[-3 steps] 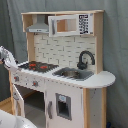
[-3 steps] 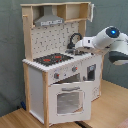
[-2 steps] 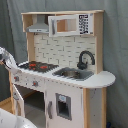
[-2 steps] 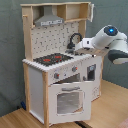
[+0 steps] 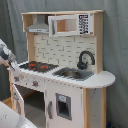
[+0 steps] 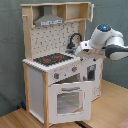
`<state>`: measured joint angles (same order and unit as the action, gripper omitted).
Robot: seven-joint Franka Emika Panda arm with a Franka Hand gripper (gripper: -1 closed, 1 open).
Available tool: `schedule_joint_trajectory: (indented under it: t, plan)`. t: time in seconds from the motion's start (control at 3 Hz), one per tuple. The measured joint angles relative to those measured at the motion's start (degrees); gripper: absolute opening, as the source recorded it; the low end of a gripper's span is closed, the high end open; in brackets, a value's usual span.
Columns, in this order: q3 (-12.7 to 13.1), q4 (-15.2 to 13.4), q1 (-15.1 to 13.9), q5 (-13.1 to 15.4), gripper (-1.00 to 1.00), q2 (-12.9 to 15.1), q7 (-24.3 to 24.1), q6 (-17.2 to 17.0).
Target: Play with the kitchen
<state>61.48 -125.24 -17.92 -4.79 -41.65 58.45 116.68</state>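
While the toy kitchen (image 6: 55, 70) stands on a light wooden tabletop (image 6: 112, 107) in front of a grey curtain (image 6: 10, 50), the white robot arm (image 6: 107, 42) reaches in from the second exterior view's right, at the level of the worktop. Its wrist sits near the black tap (image 6: 75, 39) and the sink side of the kitchen, and whether the end effector is clenched or released cannot be told, because it is hidden from clear sight in both exterior views. On the second exterior view's left part of the worktop lies the black hob (image 6: 52, 59) with red rings, and below it the oven door (image 6: 70, 99) with its window hangs open, its right side edge swung out from the cabinet. A grey hood (image 6: 49, 21) sits above the hob, in front of a pale back panel (image 6: 52, 37). From the other side, the first exterior view shows the steel sink (image 5: 74, 74) set into the white worktop beside the hob (image 5: 37, 65), the tap (image 5: 85, 59) rising behind it, and a windowed upper cabinet (image 5: 67, 24) next to the hood (image 5: 39, 26). Part of the arm (image 5: 7, 57) shows at the first exterior view's left edge.
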Motion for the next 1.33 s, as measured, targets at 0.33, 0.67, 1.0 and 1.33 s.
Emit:
schedule_joint_trajectory:
  t: [0.33, 0.67, 1.0, 1.33]
  plan:
    - [-0.03, -0.01, -0.18, -0.68, 1.0, 6.08, 1.68, -1.56]
    - [0.34, -0.1, -0.18, -0.63, 1.0, 12.21, 1.73, -1.76]
    - [0.41, -0.67, -0.44, -0.23, 1.0, 18.1, 1.7, -2.53]
    - [0.51, -3.99, -0.94, 0.66, 1.0, 22.96, 1.28, -2.83]
